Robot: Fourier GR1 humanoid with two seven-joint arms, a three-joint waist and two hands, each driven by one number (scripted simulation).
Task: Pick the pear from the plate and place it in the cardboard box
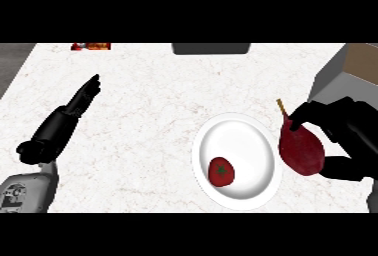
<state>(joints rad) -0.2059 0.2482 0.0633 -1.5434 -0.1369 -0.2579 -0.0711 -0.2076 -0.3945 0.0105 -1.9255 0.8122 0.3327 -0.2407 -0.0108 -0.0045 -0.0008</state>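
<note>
Black hands, grey forearm

The left robot hand (70, 112) is matt black with slim segmented fingers, joined to a pale grey forearm casing (26, 192) with dark markings; the right robot hand (347, 137) is equally black and blocky.

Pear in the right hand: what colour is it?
Dark red, with a tan stem; head view shows the pear held in the right hand.

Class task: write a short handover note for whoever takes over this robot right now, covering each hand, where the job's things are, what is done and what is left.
Right hand: curled round the pear, holding it beside the plate's right rim.
Left hand: open, fingers straight, resting at the left, holding nothing.
Plate: the pear is off it; a tomato lies on it.
Box: at the upper right edge, partly out of view.
Done: pear picked.
Left: carry the pear to the box and release it inside.
</note>
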